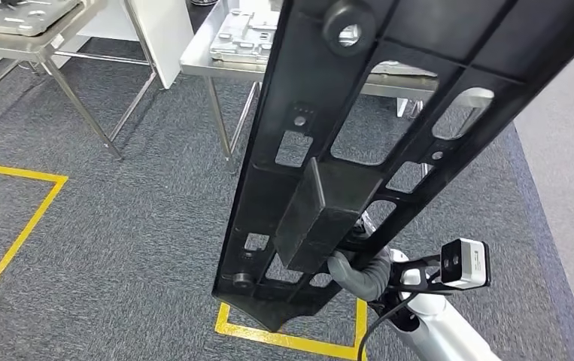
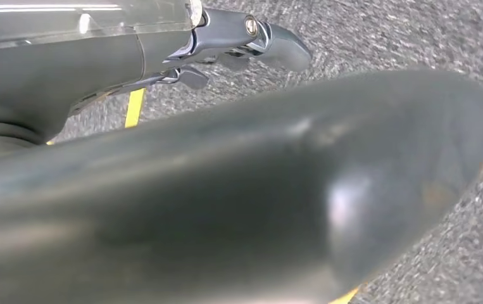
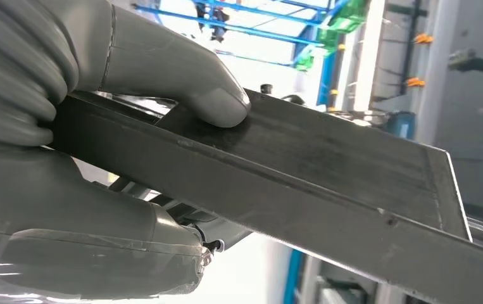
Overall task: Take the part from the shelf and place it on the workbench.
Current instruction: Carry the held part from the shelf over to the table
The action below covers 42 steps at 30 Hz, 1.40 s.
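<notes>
A long black plastic frame part (image 1: pixel 344 150), flat and ribbed with rectangular and oval cut-outs, a round boss near its far end and a solid box-shaped block (image 1: pixel 321 214) on its face, is held off the floor in front of the robot; its long axis runs up and away from the robot, from a pointed near end low over the carpet to a far end that overlaps the steel workbench (image 1: pixel 216 56) ahead; the right hand (image 1: pixel 359 272) grips it close to the near end, just under the block, so almost all of the length stands beyond the fingers toward the bench; in the right wrist view the grey rubbery thumb (image 3: pixel 188 85) presses on one smooth face of a flat rail and the fingers (image 3: pixel 93 244) clamp the opposite side, a firm grasp; the left hand (image 2: pixel 245 44) hangs at the side over the carpet, its dark metal fingers part-curled with nothing seen in them, though whether they are closed I cannot tell; the right hand is plainly the one to carry out the placing; the workbench is brushed metal on thin legs, with pale moulded parts (image 1: pixel 250 37) already lying on it; the floor is dark grey speckled carpet (image 1: pixel 118 210) marked with yellow tape squares (image 1: pixel 24 218); a second metal table (image 1: pixel 35 34) stands far left.
</notes>
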Motion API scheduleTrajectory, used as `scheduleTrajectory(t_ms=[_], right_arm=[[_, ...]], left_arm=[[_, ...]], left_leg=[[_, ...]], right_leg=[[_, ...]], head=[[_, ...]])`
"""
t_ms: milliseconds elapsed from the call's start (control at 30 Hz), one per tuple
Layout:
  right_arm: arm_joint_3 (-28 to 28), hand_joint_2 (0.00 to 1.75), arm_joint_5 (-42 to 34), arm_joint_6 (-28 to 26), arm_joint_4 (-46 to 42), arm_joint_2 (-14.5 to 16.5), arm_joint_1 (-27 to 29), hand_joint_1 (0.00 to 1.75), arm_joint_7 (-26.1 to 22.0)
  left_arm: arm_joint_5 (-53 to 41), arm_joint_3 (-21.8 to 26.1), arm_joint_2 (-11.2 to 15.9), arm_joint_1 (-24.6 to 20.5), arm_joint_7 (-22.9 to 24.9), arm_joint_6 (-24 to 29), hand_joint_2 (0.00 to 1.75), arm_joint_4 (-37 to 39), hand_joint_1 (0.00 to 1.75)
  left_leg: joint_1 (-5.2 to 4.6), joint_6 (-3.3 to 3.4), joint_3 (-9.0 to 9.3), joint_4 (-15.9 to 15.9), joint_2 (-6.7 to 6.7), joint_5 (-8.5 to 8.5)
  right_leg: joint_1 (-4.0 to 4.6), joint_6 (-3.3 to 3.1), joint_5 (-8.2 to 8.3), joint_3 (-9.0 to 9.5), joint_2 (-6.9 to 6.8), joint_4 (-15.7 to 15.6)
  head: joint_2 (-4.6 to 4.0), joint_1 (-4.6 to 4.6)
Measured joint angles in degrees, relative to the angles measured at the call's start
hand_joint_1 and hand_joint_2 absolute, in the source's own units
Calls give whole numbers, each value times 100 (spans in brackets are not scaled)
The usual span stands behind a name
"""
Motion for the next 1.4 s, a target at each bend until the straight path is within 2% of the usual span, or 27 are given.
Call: scheduleTrajectory(t_ms=[67, 100, 133, 167, 200, 267, 333, 433, 500, 567, 600, 633, 667, 733, 800, 833, 900, 967, 1000, 1067, 1100, 1133, 1167, 1233, 1267, 1333, 1400], right_arm=[[-15, 175, 29, 36, -3, 20, 37, 175, -47], [-22, 175, 40, 57, -3, 27, 66, 175, -61], [-33, 175, 49, 74, -3, 32, 93, 175, -71], [-46, 175, 54, 85, -3, 39, 111, 175, -80], [-62, 175, 58, 91, -4, 48, 122, 175, -89], [-103, 175, 54, 102, -5, 63, 133, 175, -114], [-147, 175, 38, 123, -4, 79, 162, 175, -144], [-198, 175, 24, 161, -4, 89, 207, 175, -185], [-231, 175, 36, 189, -3, 89, 228, 175, -240], [-273, 175, 107, 249, 9, 87, 322, 175, -343], [-300, 175, 174, 304, 20, 87, 409, 175, -405], [-334, 175, 256, 379, 25, 87, 522, 175, -456], [-378, 175, 344, 466, 20, 88, 661, 175, -497], [-505, 175, 529, 658, -43, 96, 964, 175, -537], [-638, 175, 690, 814, -145, 119, 1240, 175, -549], [-697, 175, 750, 869, -194, 134, 1358, 175, -550], [-817, 175, 842, 968, -282, 169, 1572, 175, -552], [-945, 175, 905, 1067, -356, 213, 1732, 175, -555], [-996, 175, 922, 1098, -383, 238, 1787, 175, -556], [-1058, 175, 933, 1118, -403, 277, 1860, 175, -557], [-1081, 175, 938, 1117, -404, 289, 1897, 175, -556], [-1104, 175, 942, 1122, -406, 297, 1936, 175, -555], [-1128, 175, 946, 1130, -414, 303, 1973, 175, -555], [-1175, 175, 958, 1160, -450, 315, 2042, 175, -555], [-1194, 175, 967, 1178, -475, 321, 2071, 175, -555], [-1232, 175, 987, 1212, -523, 330, 2140, 175, -556], [-1288, 175, 1002, 1249, -575, 332, 2231, 175, -555]], left_arm=[[-3, -1, -1, 7, 1, 1, 0, 0, 0], [-4, -1, -1, 14, 1, 3, 0, 0, 0], [-4, -1, 0, 20, 0, 4, 0, 0, 0], [-5, -1, 0, 22, -1, 7, 0, 0, 0], [-5, -1, 1, 23, -1, 8, 0, 0, 0], [-7, -1, 0, 19, -1, 19, 0, 0, 0], [-8, -1, -1, 24, 7, 46, 0, 0, 0], [-8, -1, -14, 27, 20, 80, 0, 0, 0], [-8, -1, -25, 17, 25, 100, 0, 0, 0], [-8, -1, -31, 14, 31, 123, 0, 0, 0], [-7, -1, -36, 15, 34, 131, 0, 0, 0], [-7, -1, -43, 18, 34, 134, 0, 0, 0], [-5, -1, -51, 20, 34, 135, 0, 0, 0], [-1, 0, -69, 25, 30, 134, 0, 0, 0], [9, 5, -82, 30, 23, 133, 0, 0, 0], [17, 9, -85, 34, 19, 134, 0, 0, 0], [26, 14, -85, 34, 11, 136, 0, 0, 0], [30, 17, -85, 30, -1, 138, 0, 0, 0], [29, 20, -86, 30, -5, 139, 0, 0, 0], [28, 28, -88, 40, -8, 140, 0, 0, 0], [27, 34, -88, 49, -7, 141, 0, 0, 0], [27, 40, -88, 57, -7, 142, 0, 0, 0], [27, 45, -87, 63, -7, 143, 0, 0, 0], [24, 53, -87, 66, -8, 143, 0, 0, 0], [17, 56, -86, 63, -9, 140, 0, 0, 0], [7, 60, -84, 58, -11, 136, 0, 0, 0], [3, 61, -84, 59, -17, 135, 0, 0, 0]], left_leg=[[15, -34, -435, 802, 1, -302], [20, -43, -595, 1044, 1, -332], [22, -44, -646, 1057, 1, -241], [22, -37, -575, 829, -1, -39], [23, -23, -408, 422, -19, 216], [19, 30, -78, -299, -116, 512], [4, 84, 22, -520, -173, 514], [30, 177, 60, -592, -91, 526], [53, 239, 107, -639, -23, 526], [42, 274, 129, -641, 40, 503], [37, 279, 141, -639, 67, 487], [33, 278, 159, -635, 93, 467], [31, 273, 187, -632, 116, 442], [22, 243, 262, -624, 156, 378], [-5, 182, 315, -617, 193, 316], [-16, 146, 331, -622, 217, 294], [-17, 80, 369, -645, 265, 254], [-5, 19, 334, -468, 216, 117], [5, -8, 220, -200, 163, -30], [21, -43, -196, 616, 90, -387], [25, -53, -395, 945, 80, -474], [27, -54, -504, 1076, 79, -443], [26, -47, -493, 963, 79, -287], [23, 2, -190, 204, 69, 191], [11, 35, -23, -173, 62, 348], [-16, 99, 148, -536, 49, 431], [-19, 154, 169, -570, 48, 412]], right_leg=[[13, -32, -24, 22, -2, 1], [19, -36, -39, 31, 2, 7], [22, -32, -58, 45, 16, 16], [23, -22, -81, 66, 34, 28], [23, -7, -109, 91, 58, 41], [32, 34, -151, 113, 100, 64], [33, 87, -156, 95, 142, 66], [30, 177, -203, 73, 170, 114], [29, 221, -438, -149, 110, 573], [21, 250, -744, -589, 64, 1366], [14, 259, -800, -772, 57, 1654], [7, 261, -737, -849, 49, 1727], [2, 257, -570, -806, 30, 1568], [14, 223, -137, -438, -117, 748], [51, 168, 53, -173, -240, 169], [72, 140, 39, -145, -249, 98], [68, 85, 32, -129, -159, 75], [37, 20, 26, -65, -107, 23], [22, -13, 20, -30, -89, 1], [35, -56, -14, 5, -52, -2], [44, -63, -32, 19, -28, 2], [50, -62, -52, 39, -1, 9], [54, -54, -77, 67, 25, 17], [55, -32, -140, 143, 60, 35], [64, -13, -171, 171, 71, 46], [71, 39, -208, 195, 84, 48], [74, 102, -226, 204, 88, 32]], head=[[1, -10], [1, -11], [1, -11], [1, -12], [1, -12], [1, -9], [1, -7], [1, -2], [1, 15], [1, 28], [1, 28], [1, 28], [1, 29], [1, 38], [1, 46], [1, 48], [1, 46], [1, 39], [1, 33], [1, 22], [1, 19], [1, 19], [1, 18], [1, 19], [1, 20], [1, 21], [1, 23]])
